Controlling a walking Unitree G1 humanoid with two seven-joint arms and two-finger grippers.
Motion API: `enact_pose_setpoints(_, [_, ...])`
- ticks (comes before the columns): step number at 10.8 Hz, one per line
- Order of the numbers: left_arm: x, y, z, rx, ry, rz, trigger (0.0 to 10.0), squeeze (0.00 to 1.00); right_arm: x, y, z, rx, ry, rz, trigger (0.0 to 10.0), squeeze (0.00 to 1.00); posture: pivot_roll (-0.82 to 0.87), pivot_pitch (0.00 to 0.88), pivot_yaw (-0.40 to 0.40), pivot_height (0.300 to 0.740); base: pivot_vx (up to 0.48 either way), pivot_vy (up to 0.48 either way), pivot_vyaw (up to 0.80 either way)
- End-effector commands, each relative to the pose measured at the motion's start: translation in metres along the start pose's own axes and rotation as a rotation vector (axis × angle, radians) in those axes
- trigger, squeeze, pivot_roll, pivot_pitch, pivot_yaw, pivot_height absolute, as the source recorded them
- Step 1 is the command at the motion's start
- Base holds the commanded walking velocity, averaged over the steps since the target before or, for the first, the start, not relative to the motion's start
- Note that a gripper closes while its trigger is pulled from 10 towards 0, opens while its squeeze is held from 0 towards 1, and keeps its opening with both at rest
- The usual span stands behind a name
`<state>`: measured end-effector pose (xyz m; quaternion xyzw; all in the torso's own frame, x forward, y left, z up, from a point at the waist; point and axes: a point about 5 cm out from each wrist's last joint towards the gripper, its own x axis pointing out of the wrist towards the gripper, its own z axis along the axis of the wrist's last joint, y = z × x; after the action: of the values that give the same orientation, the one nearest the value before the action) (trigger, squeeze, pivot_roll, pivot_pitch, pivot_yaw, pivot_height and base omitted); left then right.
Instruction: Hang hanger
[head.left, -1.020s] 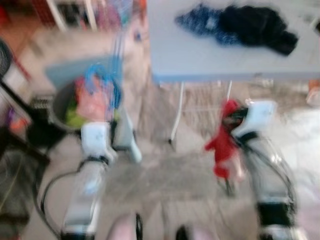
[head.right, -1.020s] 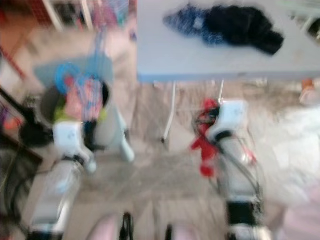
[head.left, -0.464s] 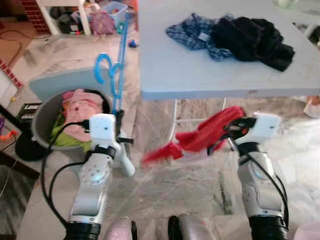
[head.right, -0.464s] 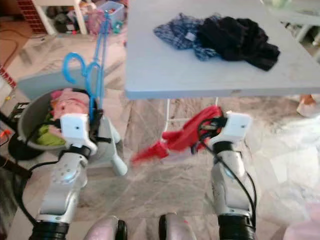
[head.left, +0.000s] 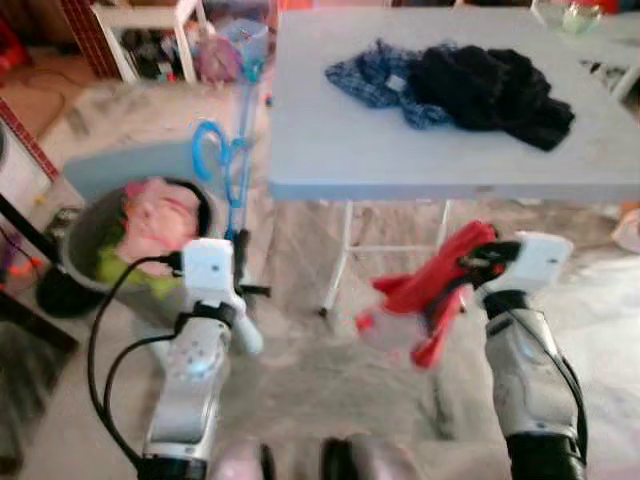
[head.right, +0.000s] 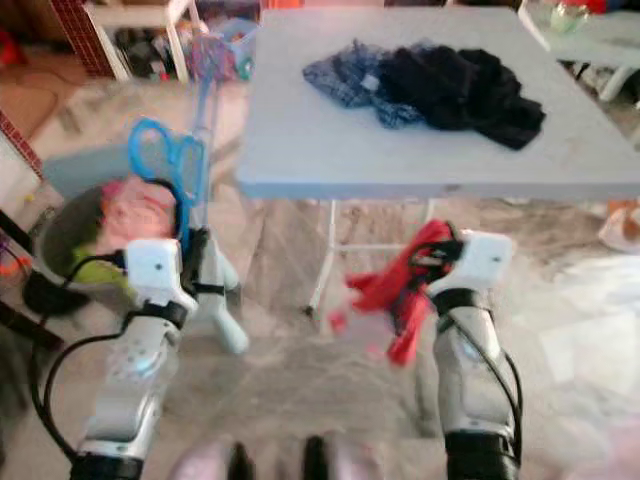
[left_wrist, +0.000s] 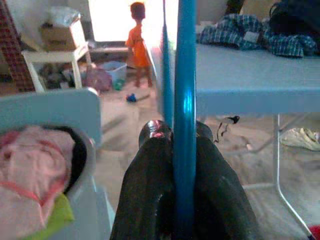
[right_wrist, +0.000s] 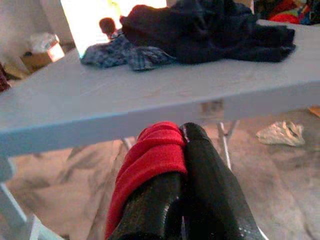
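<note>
A blue plastic hanger (head.left: 228, 160) stands upright in my left gripper (left_wrist: 176, 136), whose two black fingers (left_wrist: 150, 172) are shut on its bar, hook end up beside the basket. My right gripper (right_wrist: 172, 137) is shut on a red cloth (head.left: 425, 295) that hangs and swings below the front edge of the grey folding table (head.left: 330, 160). Both arms are held low in front of me, the left one (head.left: 200, 340) near the basket and the right one (head.left: 525, 340) under the table's right half.
A blue checked shirt (head.left: 372, 75) and a black garment (head.left: 490, 85) lie on the table. A grey laundry basket (head.left: 85, 245) with pink and green clothes stands at my left. A person in orange (left_wrist: 138, 42) stands far off by a bright doorway. White shelving (head.left: 150, 40) is behind.
The head camera has shifted and the picture is less blurred than a second ago. The red cloth swung out to the left and has now dropped back closer to my right gripper.
</note>
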<state>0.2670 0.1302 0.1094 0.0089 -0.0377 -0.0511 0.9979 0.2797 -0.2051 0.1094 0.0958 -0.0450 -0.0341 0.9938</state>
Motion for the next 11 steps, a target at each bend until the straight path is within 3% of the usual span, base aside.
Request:
enact_pose_setpoints(1, [-0.004, 0.005, -0.004, 0.001, 0.012, 0.035, 10.0, 0.00, -0.004, 0.002, 0.010, -0.026, -0.050, 0.054, 0.0, 0.00, 0.02, 0.063, -0.020, 0.740, 0.000, -0.480, 0.00])
enact_pose_setpoints(4, [-0.009, 0.010, -0.010, 0.014, 0.030, 0.055, 10.0, 0.00, -0.008, -0.006, 0.012, -0.050, -0.048, 0.056, 0.0, 0.00, 0.01, 0.051, -0.023, 0.740, 0.000, -0.480, 0.00])
enact_pose_setpoints(6, [-0.015, 0.004, -0.010, -0.010, 0.015, 0.065, 10.0, 0.00, -0.005, -0.007, 0.011, 0.004, -0.039, 0.016, 0.0, 0.00, 0.03, 0.050, -0.025, 0.740, 0.000, 0.000, 0.00])
enact_pose_setpoints(9, [-0.022, 0.014, -0.014, -0.003, 0.045, 0.102, 10.0, 0.00, -0.005, -0.005, 0.010, -0.004, -0.042, 0.029, 0.0, 0.00, 0.03, 0.053, -0.014, 0.740, 0.000, 0.000, 0.00])
enact_pose_setpoints(11, [-0.022, 0.007, -0.014, -0.023, 0.047, 0.044, 10.0, 0.00, 0.002, 0.004, 0.013, -0.006, -0.059, 0.059, 0.0, 0.00, 0.03, 0.063, -0.010, 0.740, 0.000, 0.000, 0.00])
